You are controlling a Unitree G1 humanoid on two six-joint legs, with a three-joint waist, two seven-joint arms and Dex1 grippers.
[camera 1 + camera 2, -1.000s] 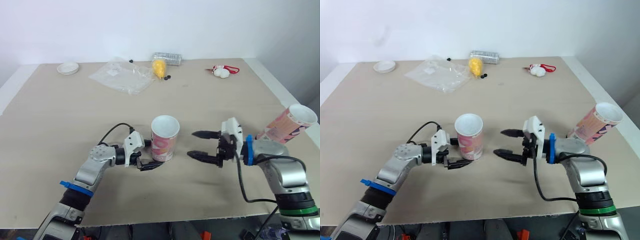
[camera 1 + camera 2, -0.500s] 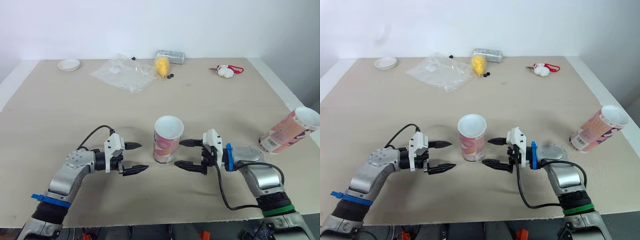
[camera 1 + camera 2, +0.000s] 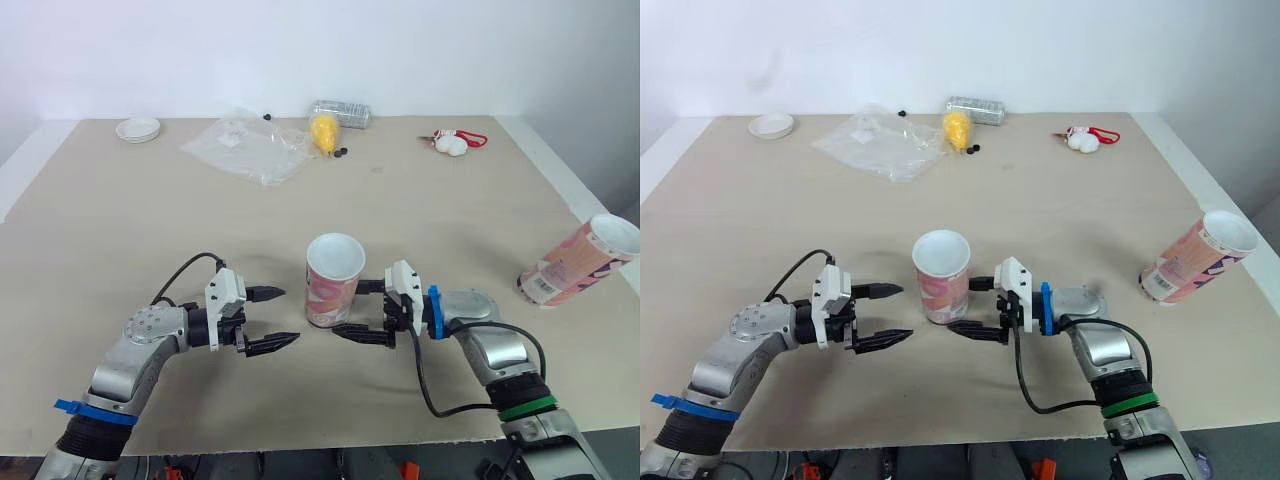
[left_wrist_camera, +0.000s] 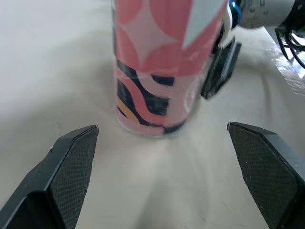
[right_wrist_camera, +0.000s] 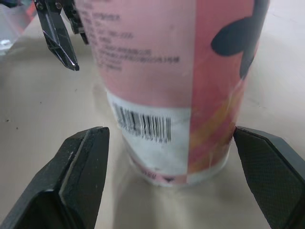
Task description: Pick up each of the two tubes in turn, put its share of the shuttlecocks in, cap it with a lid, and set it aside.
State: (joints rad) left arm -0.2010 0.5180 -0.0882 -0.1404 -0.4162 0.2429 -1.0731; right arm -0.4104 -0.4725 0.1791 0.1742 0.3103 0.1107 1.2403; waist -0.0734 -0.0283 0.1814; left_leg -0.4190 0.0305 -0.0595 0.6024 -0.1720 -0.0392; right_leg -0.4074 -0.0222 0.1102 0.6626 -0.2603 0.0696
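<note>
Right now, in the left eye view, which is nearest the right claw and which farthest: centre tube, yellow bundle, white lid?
1. Centre tube, mid-table, straddled by the right claw.
2. Yellow bundle, far edge, middle.
3. White lid, far left corner.

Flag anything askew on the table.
The pink tube at the right edge of the table stands upright, open mouth up, as does the centre tube. Nothing stands out.
</note>
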